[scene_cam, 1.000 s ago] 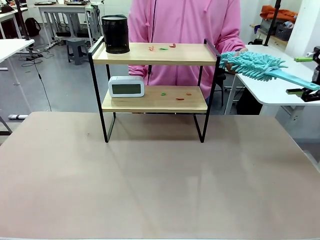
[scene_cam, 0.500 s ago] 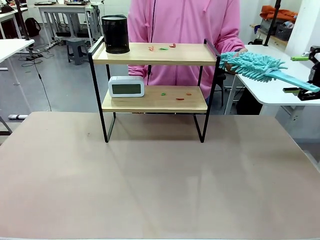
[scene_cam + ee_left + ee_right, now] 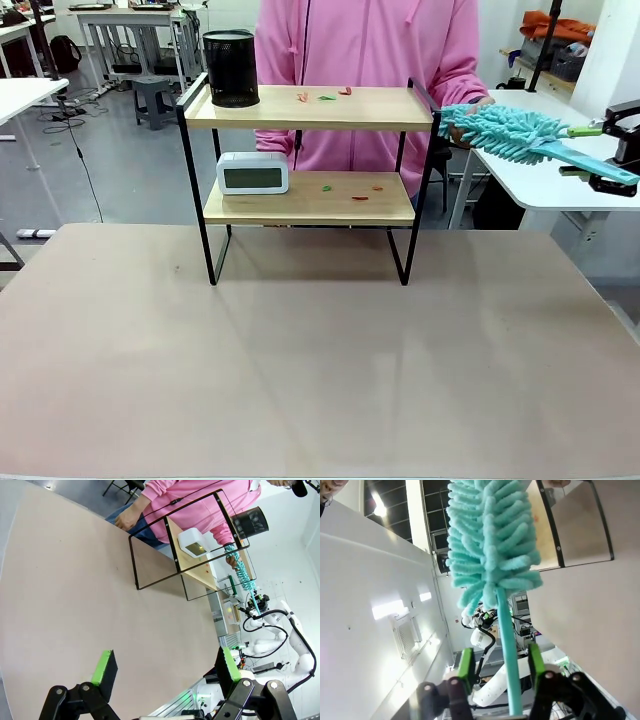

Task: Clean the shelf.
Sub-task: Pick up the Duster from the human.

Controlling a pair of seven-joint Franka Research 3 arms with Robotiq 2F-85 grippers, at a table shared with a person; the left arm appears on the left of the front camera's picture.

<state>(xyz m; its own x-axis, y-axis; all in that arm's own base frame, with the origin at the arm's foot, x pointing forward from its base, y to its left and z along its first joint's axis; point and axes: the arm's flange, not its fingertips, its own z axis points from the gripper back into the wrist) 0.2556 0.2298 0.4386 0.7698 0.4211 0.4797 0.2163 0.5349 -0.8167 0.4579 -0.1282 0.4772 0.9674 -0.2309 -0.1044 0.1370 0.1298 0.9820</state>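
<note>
The shelf (image 3: 380, 108), two light boards in a black frame, stands at the table's far edge with small red and green scraps (image 3: 325, 96) on both boards. A person's hand (image 3: 455, 125) holds a teal fluffy duster (image 3: 505, 130) out to the right of the shelf. Its handle runs between the fingers of my right gripper (image 3: 582, 150). In the right wrist view the duster (image 3: 490, 540) rises from my right gripper (image 3: 500, 667), with a gap between handle and pad on each side. Over the bare near table, my left gripper (image 3: 165, 667) stands wide open, far from the shelf (image 3: 175, 545).
A black mesh cup (image 3: 231, 68) stands at the top board's left end. A white digital clock (image 3: 253, 173) sits on the lower board's left. The person in pink stands close behind the shelf. A white side table (image 3: 540, 185) lies under the duster.
The right gripper's jaws have come much closer together around the duster handle. The handle end and gripper have stayed at about the same height. The left arm has not moved.
</note>
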